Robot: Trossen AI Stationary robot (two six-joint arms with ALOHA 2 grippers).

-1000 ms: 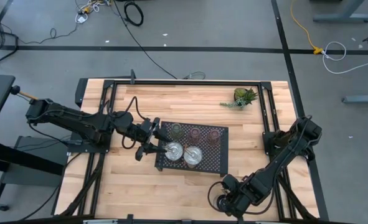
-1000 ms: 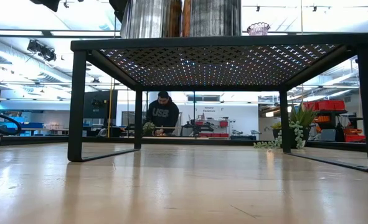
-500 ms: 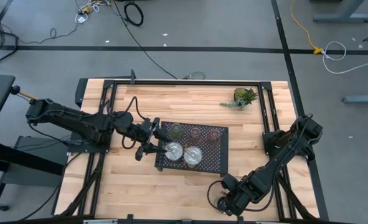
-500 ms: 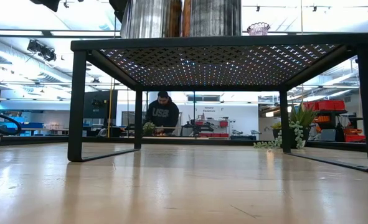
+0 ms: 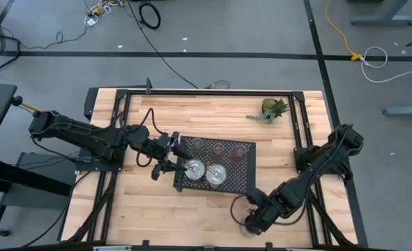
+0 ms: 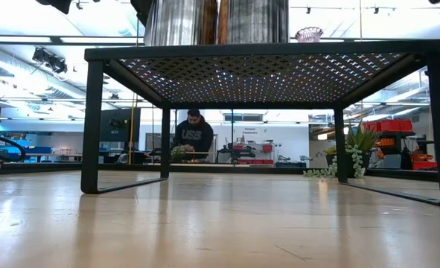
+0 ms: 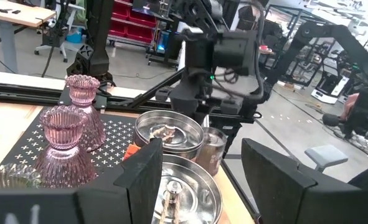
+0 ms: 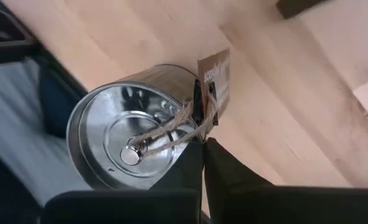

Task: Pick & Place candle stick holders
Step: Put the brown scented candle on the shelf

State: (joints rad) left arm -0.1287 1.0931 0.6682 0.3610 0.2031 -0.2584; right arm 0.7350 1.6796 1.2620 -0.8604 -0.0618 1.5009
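Note:
A black perforated tray stands on legs mid-table. On it rest two silver holders, an olive-green one and two pink ones, each on its round base. My left gripper is open at the tray's left edge. Its fingers stand on either side of the nearer silver holder without touching it. My right gripper, near the table's front edge, is shut on a third silver holder with a twine-tied tag. My right gripper pinches the twine by the tag, beside the silver holder's rim. The holder is upright, its top facing the wrist camera. Whether it is clear of the table I cannot tell.
A small green plant sits at the far right of the table. Black frame rails run along the table's sides. Bare wood lies in front of the tray. A person sits far behind the table.
My right gripper has gone a little toward the back of the table, staying near the front edge.

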